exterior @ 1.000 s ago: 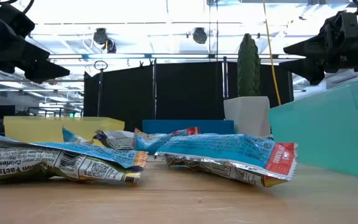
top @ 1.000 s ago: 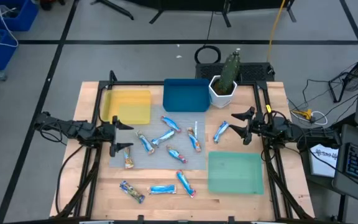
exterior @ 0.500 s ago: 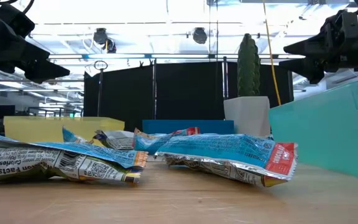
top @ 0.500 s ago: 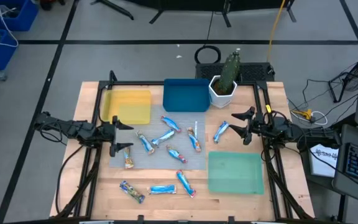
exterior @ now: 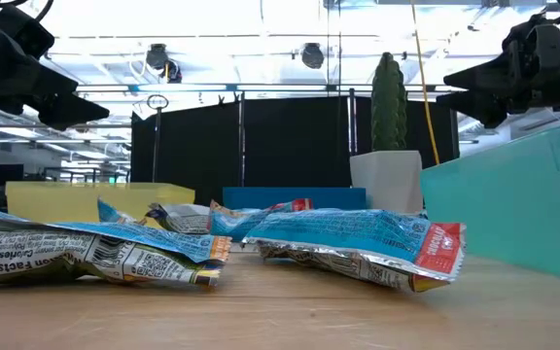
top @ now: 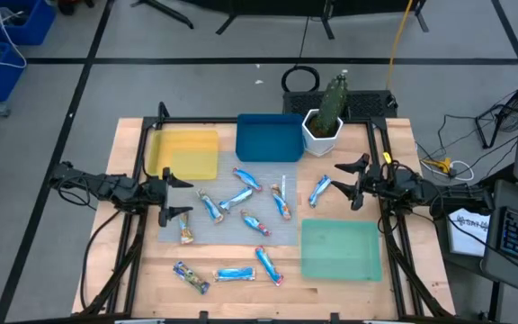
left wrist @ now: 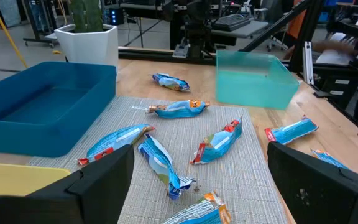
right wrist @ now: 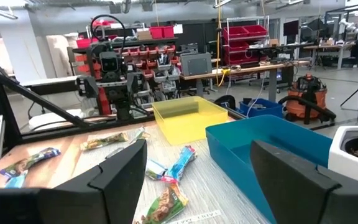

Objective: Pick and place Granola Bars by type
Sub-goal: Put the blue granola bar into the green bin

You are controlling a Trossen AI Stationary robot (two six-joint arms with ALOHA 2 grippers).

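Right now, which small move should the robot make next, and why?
Probably lower the right gripper onto the blue bar lying just beside it. Both grippers are open and hold nothing, the left gripper too, and all three trays look empty, so sorting has not begun.

Wooden table (top: 133, 270) and its load

A grey woven mat (top: 232, 225) was laid at the centre, with Granola Bars (top: 241, 199) scattered on it and nearer. A yellow tray (top: 183, 151), blue tray (top: 268, 138) and potted cactus (top: 325, 117) were set far; a green tray (top: 340, 249) near right.
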